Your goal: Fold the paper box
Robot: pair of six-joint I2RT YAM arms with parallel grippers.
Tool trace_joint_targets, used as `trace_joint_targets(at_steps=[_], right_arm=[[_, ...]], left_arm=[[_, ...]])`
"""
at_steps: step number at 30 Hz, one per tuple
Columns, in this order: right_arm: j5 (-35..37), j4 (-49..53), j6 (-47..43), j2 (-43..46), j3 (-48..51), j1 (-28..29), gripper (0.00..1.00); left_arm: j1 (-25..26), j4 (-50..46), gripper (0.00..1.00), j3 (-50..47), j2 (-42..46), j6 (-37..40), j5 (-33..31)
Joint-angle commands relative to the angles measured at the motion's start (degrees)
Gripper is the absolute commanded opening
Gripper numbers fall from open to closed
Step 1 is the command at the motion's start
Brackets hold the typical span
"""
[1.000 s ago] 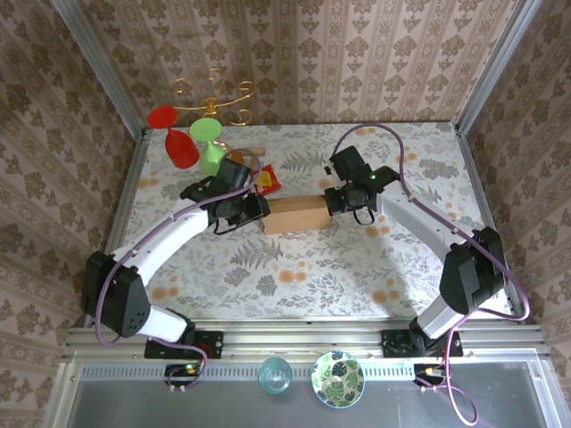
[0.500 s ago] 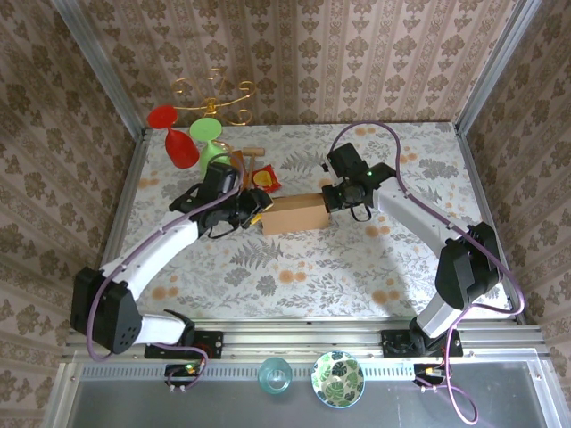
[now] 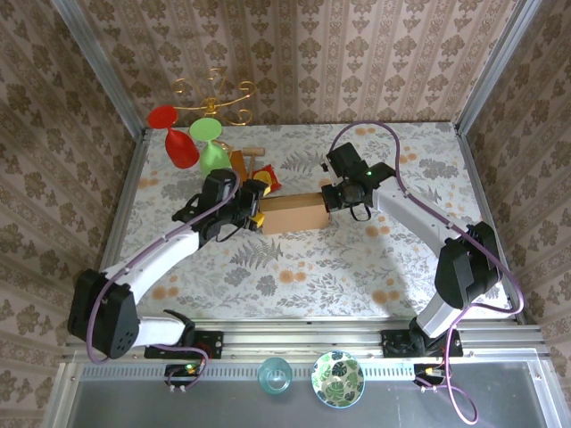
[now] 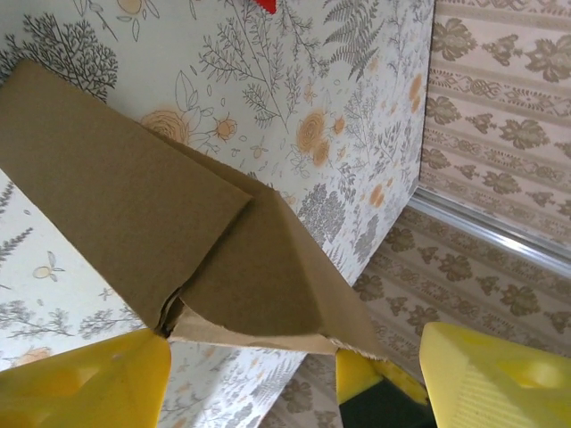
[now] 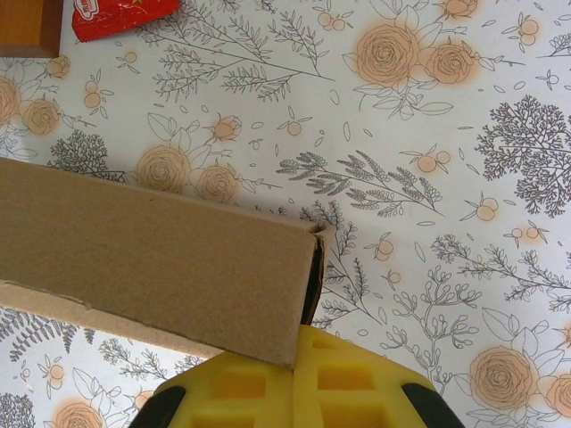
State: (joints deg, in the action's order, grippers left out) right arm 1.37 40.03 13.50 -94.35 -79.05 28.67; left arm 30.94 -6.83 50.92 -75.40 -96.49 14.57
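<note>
The paper box (image 3: 290, 214) is a brown cardboard block held up above the floral table between my two grippers. My left gripper (image 3: 253, 209) is at its left end, open. In the left wrist view the folded end flap (image 4: 259, 276) lies between the wide-apart yellow fingers (image 4: 80, 383), and the left one touches the box's corner. My right gripper (image 3: 334, 197) is at the box's right end. Its fingertips (image 5: 259, 392) are shut together on the end edge of the box (image 5: 152, 259), where a narrow dark gap shows at the corner.
A red snack packet (image 3: 266, 181) and a wooden block (image 3: 243, 161) lie just behind the box's left end. A red glass (image 3: 178, 143), a green glass (image 3: 210, 147) and a gold candle holder (image 3: 214, 96) stand at the back left. A bowl (image 3: 337, 379) and a tumbler (image 3: 275, 374) sit on the near ledge.
My left gripper's jaws have spread wide at the box's left end, and the left arm has swung its elbow down and left. The right gripper has stayed at the right end.
</note>
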Motion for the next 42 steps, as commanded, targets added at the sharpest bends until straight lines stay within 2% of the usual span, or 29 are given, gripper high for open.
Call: trace_joint_targets(at_steps=[1, 13, 17, 27, 32, 37, 42], right_arm=[[0.3, 3.6, -0.5, -2.2, -0.1, 0.6, 0.00], [0.4, 3.5, -1.0, -2.3, -0.8, 0.6, 0.00], [0.1, 4.2, -1.0, -1.9, -1.7, 0.6, 0.05], [-3.9, 8.1, 1.6, 0.6, -4.5, 0.4, 0.35], [-10.5, 8.0, 7.3, 4.0, -4.6, -1.6, 0.48], [-21.4, 3.2, 19.2, 6.5, -2.3, -6.2, 0.52], [-30.5, -6.4, 34.2, 5.9, 2.6, -11.0, 0.54]], left_arm=[[0.4, 3.3, 0.73, -0.7, -1.3, -6.6, -0.5], [0.6, 7.2, 0.54, -6.1, -2.7, -9.0, -1.7], [0.7, 8.3, 0.47, -7.8, -2.7, -9.4, -2.2], [0.9, 10.4, 0.42, -10.0, -3.9, -10.8, -2.3], [1.0, 11.0, 0.41, -10.4, -4.4, -11.1, -2.3], [1.0, 11.7, 0.37, -10.7, -4.6, -11.3, -2.1], [1.1, 11.7, 0.35, -10.8, -4.8, -11.2, -1.9]])
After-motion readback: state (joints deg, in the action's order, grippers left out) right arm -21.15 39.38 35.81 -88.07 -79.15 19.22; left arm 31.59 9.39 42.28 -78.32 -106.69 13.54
